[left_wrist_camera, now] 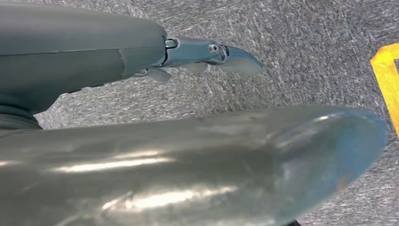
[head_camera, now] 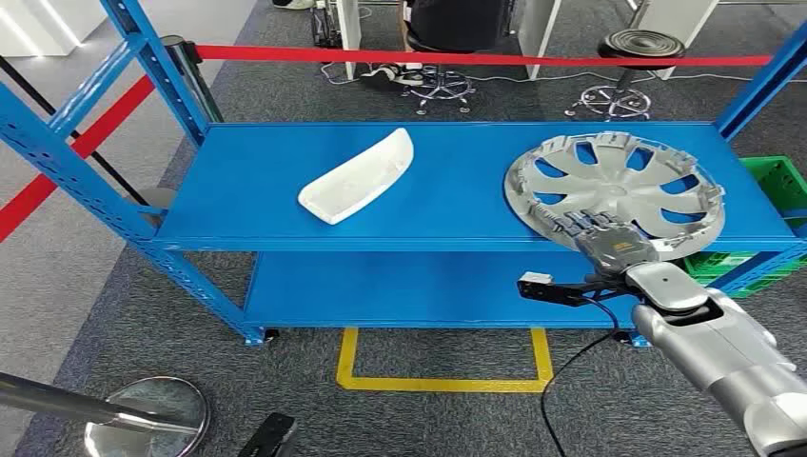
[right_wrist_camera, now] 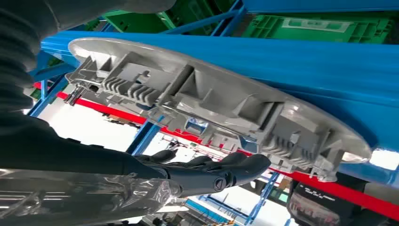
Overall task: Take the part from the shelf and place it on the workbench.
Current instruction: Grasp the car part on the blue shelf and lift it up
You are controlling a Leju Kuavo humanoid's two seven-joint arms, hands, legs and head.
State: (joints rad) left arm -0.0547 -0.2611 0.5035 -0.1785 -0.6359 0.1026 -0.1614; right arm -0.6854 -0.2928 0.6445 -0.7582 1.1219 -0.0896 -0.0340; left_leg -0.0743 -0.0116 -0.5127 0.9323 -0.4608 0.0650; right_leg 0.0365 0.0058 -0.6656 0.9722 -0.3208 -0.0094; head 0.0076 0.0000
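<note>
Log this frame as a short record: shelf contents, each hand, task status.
shelf top: white part at the middle, silver wheel cover at the right
right hand: at the wheel cover's near rim; grip cannot be told
left hand: hangs over grey carpet, holds nothing
behind the shelf: green crate, red tape
task status: wheel cover on the shelf, not yet lifted

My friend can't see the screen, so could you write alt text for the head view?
A silver robot hand reaches to the near rim of a grey wheel cover lying on the right of a blue shelf. A white curved plastic part lies near the shelf's middle, with grey carpet below.
</note>
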